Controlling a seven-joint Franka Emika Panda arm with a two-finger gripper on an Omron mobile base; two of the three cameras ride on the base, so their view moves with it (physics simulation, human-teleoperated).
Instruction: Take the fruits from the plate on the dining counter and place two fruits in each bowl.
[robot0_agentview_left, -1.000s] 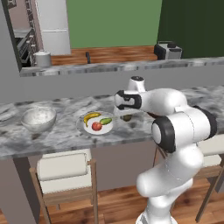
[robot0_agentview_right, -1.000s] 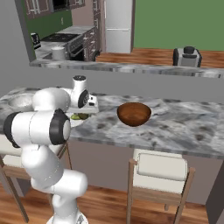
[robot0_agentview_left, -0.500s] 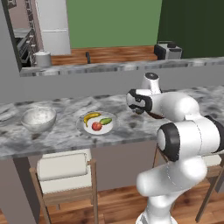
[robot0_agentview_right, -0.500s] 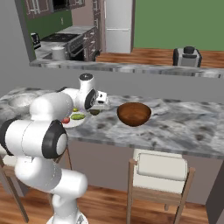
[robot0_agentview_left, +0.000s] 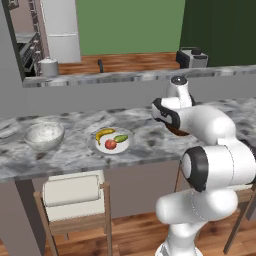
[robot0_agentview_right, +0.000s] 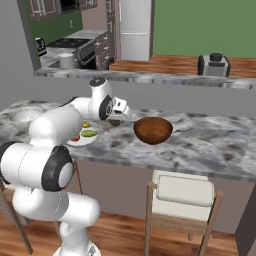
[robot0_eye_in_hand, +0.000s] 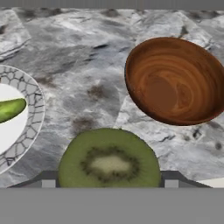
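My gripper (robot0_agentview_right: 119, 117) is shut on the dark brownish-green fruit (robot0_eye_in_hand: 109, 159), a kiwi whose cut green face shows in the hand view. It hangs over the marbled dining counter (robot0_agentview_right: 200, 145), between the plate (robot0_eye_in_hand: 30, 105) and the dark brown bowl (robot0_agentview_right: 153, 130). That bowl (robot0_eye_in_hand: 177, 81) holds nothing. On the plate (robot0_agentview_left: 125, 147) lie the yellow banana (robot0_agentview_left: 104, 134), the round red fruit (robot0_agentview_left: 111, 144) and the oblong green fruit (robot0_agentview_left: 121, 138). The pale speckled bowl (robot0_agentview_left: 44, 136) stands left of the plate with nothing showing inside. My arm covers most of the brown bowl in the left base view.
Two stools with pale cushions (robot0_agentview_left: 70, 192) (robot0_agentview_right: 185, 192) stand under the counter's front edge. Behind the counter rises a higher marbled ledge that carries a toaster (robot0_agentview_right: 215, 64) and a grey pot (robot0_agentview_left: 48, 66).
My arm has swung from above the plate to the right, toward the brown bowl, carrying the dark fruit. Three fruits stay on the plate.
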